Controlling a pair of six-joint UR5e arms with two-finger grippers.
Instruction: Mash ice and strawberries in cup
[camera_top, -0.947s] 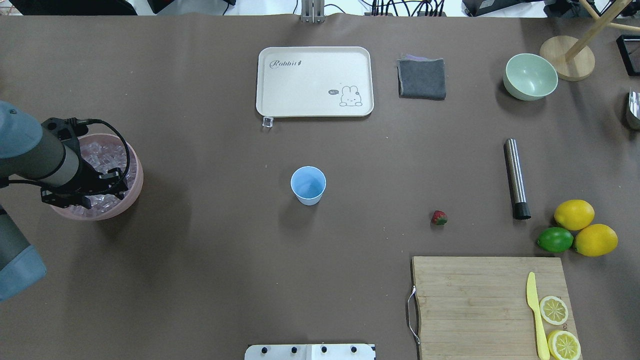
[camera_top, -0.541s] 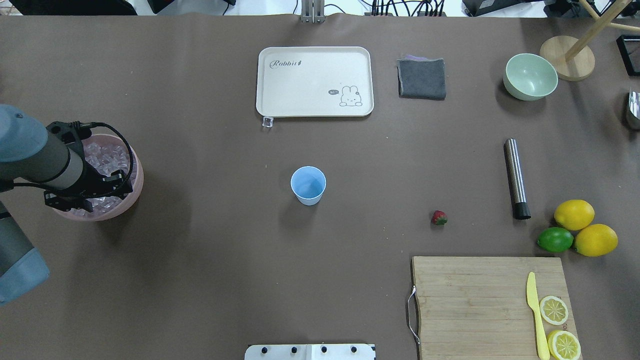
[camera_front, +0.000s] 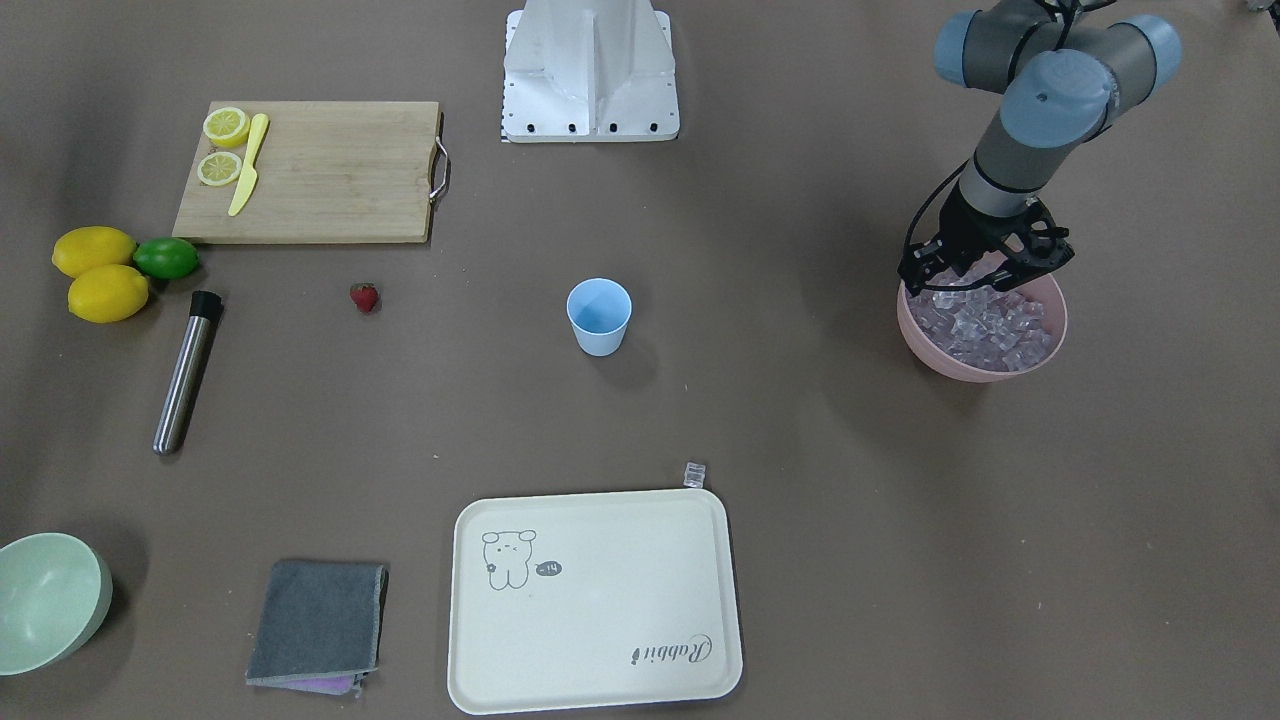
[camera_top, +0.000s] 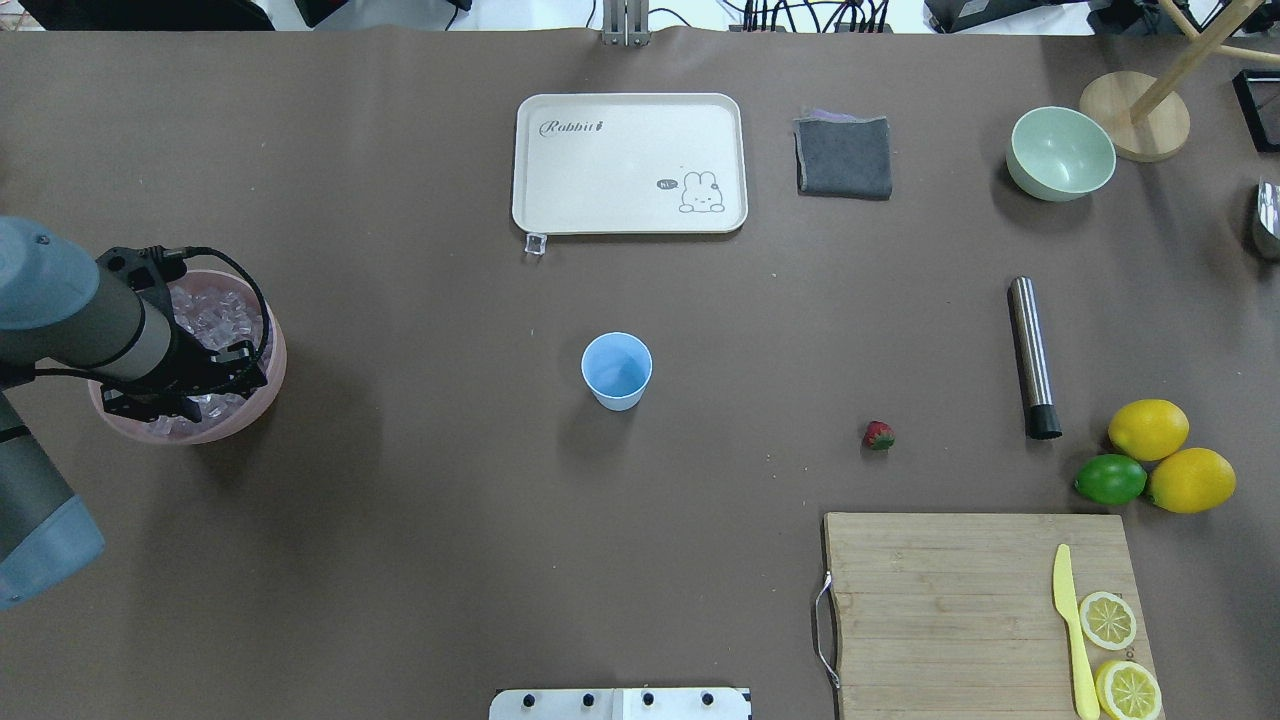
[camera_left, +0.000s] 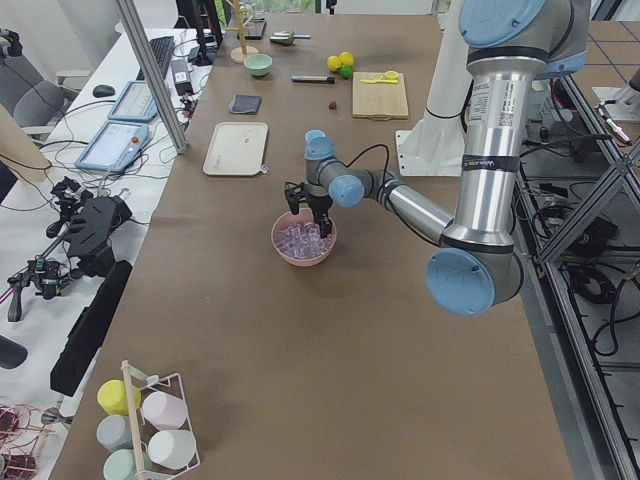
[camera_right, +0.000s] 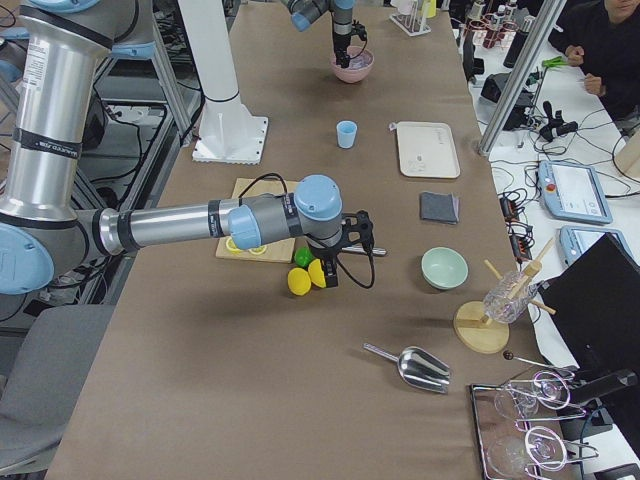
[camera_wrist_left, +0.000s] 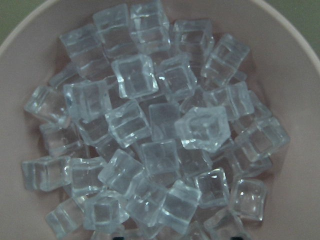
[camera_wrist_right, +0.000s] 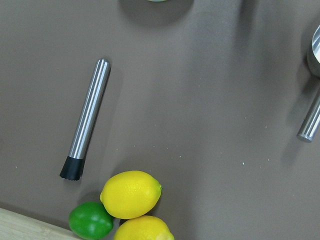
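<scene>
Left fingers (camera_front: 918, 268) spread wide over ice (camera_wrist_left: 150, 130) in pink bowl (camera_front: 985, 365), right fingers (camera_right: 352, 232) wide open

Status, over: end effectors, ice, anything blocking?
Left end effector open at ice in pink bowl. Right end effector near lemons, open. Cup empty, strawberry on table. Nothing between bowl and cup.

the left arm (camera_top: 80, 320) comes in from the left edge, forearm sloping down and wrist bent, so the left gripper (camera_front: 975, 275) hangs pointing straight down with its fingers (camera_front: 915, 272) spread apart. the right arm (camera_right: 180, 225) lies stretched out level on the right, and the right gripper (camera_right: 338, 268) points down, its jaws wide open.
</scene>
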